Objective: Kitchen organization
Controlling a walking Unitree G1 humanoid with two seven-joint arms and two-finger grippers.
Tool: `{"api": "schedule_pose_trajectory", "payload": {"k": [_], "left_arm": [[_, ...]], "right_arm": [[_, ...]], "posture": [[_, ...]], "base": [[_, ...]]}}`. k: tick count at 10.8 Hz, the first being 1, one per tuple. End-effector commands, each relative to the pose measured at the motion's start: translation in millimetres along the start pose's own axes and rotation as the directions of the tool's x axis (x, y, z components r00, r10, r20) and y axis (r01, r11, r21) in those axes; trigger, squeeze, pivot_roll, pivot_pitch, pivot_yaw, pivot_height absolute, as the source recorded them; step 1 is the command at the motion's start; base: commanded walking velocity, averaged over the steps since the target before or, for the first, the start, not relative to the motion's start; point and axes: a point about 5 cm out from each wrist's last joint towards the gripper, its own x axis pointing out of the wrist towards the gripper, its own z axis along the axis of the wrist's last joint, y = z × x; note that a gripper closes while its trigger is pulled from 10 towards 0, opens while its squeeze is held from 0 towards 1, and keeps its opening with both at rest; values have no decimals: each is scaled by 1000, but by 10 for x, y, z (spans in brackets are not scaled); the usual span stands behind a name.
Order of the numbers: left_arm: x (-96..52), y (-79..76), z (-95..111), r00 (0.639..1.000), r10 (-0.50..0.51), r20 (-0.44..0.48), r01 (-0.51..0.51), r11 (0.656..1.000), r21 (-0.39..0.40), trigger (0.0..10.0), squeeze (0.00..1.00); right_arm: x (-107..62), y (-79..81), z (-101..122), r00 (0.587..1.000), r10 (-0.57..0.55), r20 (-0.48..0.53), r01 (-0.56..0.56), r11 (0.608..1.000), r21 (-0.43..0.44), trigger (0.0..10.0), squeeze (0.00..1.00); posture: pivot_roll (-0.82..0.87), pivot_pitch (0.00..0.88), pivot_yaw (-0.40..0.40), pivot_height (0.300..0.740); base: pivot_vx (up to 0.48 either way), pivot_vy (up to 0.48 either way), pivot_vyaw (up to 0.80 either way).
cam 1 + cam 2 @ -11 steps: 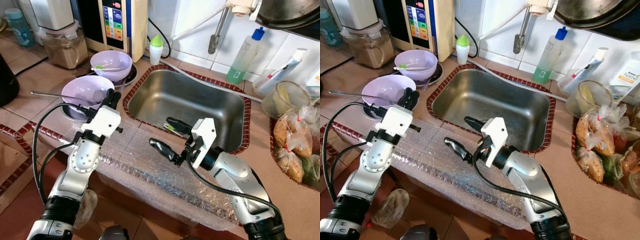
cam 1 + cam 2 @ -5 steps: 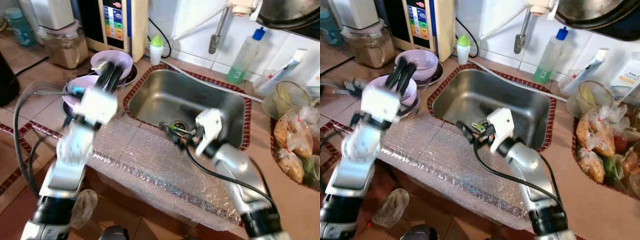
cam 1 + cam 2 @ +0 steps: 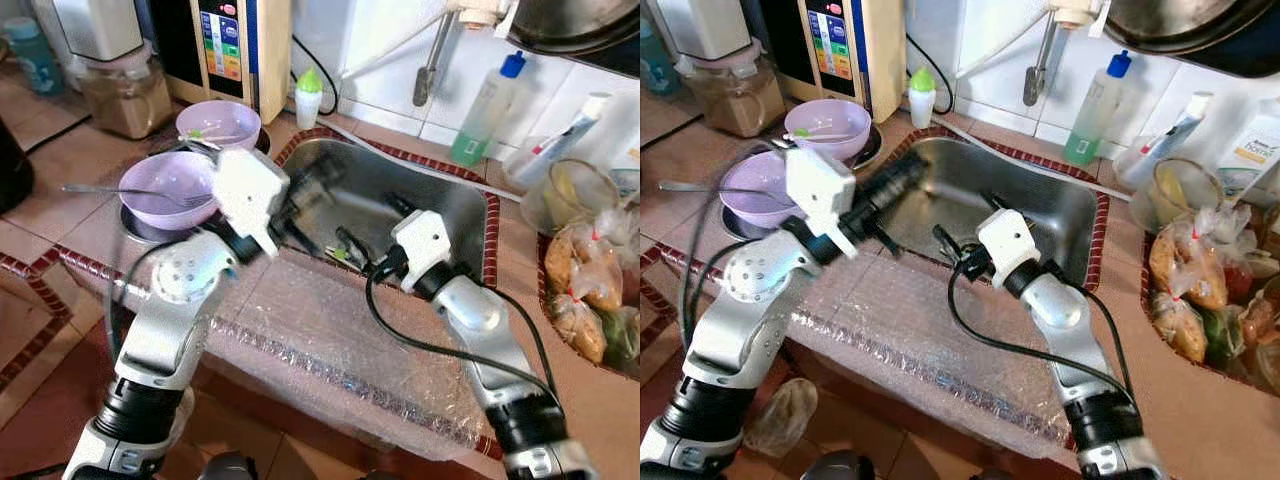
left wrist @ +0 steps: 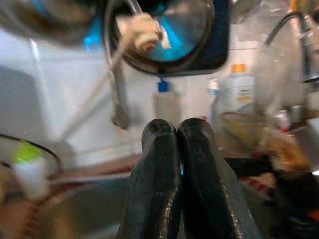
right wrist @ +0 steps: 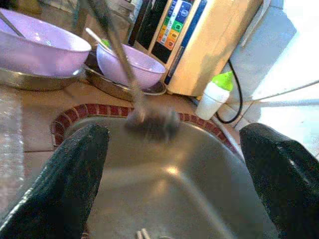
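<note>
Kitchen counter of tan tile with red-brick edging, a sheet of bubble wrap [image 3: 330, 345] over its front edge, steel sink [image 3: 452, 215] set in the middle.

Left gripper [image 4: 178, 130]: fingers pressed together, nothing between them; it reaches over the sink's near left corner, blurred.

Right gripper [image 3: 965, 232]: fingers spread wide apart, empty, held over the sink basin beside the left gripper.

Two lilac bowls to the sink's left: nearer bowl [image 3: 167, 188] with a metal utensil [image 3: 105, 189] lying across it; farther bowl [image 3: 218, 124] behind it, on a metal plate.

Behind the sink: small white bottle with green cap [image 3: 308, 98], tap [image 3: 430, 66], green-liquid bottle with blue cap [image 3: 484, 110].

At right: bagged foods [image 3: 590, 300].
</note>
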Motion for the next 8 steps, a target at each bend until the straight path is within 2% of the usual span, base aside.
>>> {"api": "schedule_pose_trajectory", "payload": {"k": [1, 2, 4, 5, 7, 8], "left_arm": [[55, -74, 39, 997, -75, 2, 75, 996, -50, 0, 0], [63, -85, 27, 997, -79, 9, 79, 993, -83, 0, 0], [90, -119, 13, 994, -107, 9, 107, 984, -142, 0, 0], [86, -136, 2, 993, -119, 0, 118, 983, -138, 0, 0], [82, -157, -6, 991, -131, -2, 129, 980, -152, 0, 0], [83, -162, -17, 991, -135, -9, 132, 980, -151, 0, 0]], "right_arm": [[-1, -118, -6, 999, -41, -5, 41, 999, -33, 10000, 0], [34, -118, 17, 999, -31, 14, 31, 999, -27, 0, 0], [83, -22, 4, 997, 76, 20, -77, 995, 56, 0, 0], [72, 24, -2, 989, 150, 15, -150, 986, 67, 0, 0], [110, -44, -7, 992, 122, 16, -122, 990, 70, 0, 0], [157, -116, 5, 997, 72, 16, -73, 996, 57, 0, 0]], "posture": [[-21, 0, -40, 740], [-24, 0, -35, 740], [-28, 0, -35, 740], [-27, 0, -35, 740], [-26, 0, -37, 740], [-25, 0, -39, 740]], "base": [[0, 0, 0], [0, 0, 0], [0, 0, 0], [0, 0, 0], [0, 0, 0], [0, 0, 0]]}}
